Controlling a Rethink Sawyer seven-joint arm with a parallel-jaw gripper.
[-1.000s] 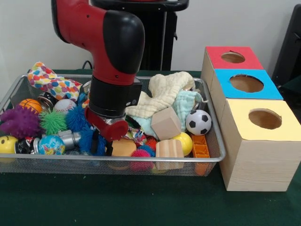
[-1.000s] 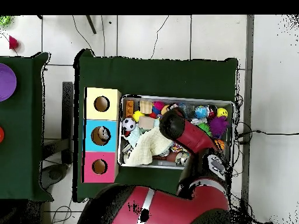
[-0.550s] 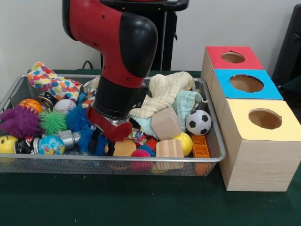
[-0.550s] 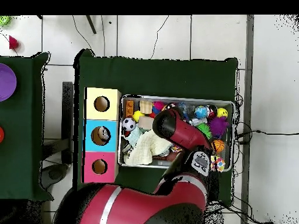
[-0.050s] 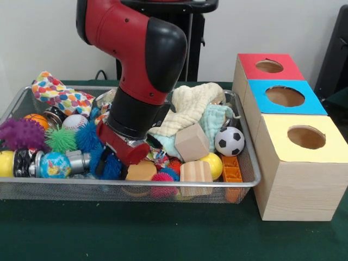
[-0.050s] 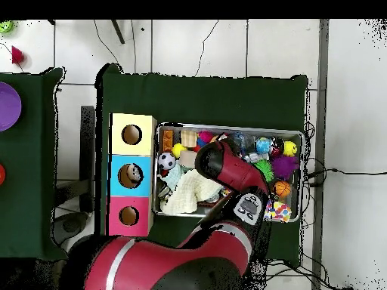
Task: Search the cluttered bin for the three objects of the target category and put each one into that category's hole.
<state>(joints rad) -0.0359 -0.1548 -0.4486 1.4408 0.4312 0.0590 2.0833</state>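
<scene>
Bin (image 5: 247,182): wire mesh, on the green table (image 5: 163,234), crowded with toys.
Left end: yellow ball (image 5: 5,163), purple spiky ball (image 5: 22,133), green spiky ball (image 5: 61,140), globe ball (image 5: 54,165), baseball (image 5: 74,121), small basketball (image 5: 36,119), dotted cloth (image 5: 57,93) at the far corner.
Gripper (image 5: 111,160): down among blue fuzzy toys (image 5: 89,138), under the red wrist; I cannot tell whether it is wide, narrow or holding anything.
Middle: cream cloth (image 5: 190,106), wooden cube (image 5: 191,142), striped wooden block (image 5: 196,171).
Right end: soccer ball (image 5: 229,141), orange brick (image 5: 231,169).
Boxes: red (image 5: 266,66), blue (image 5: 285,96), yellow (image 5: 304,137), each with a round hole, just right of the bin.
Target category: cannot tell which things belong to it.
</scene>
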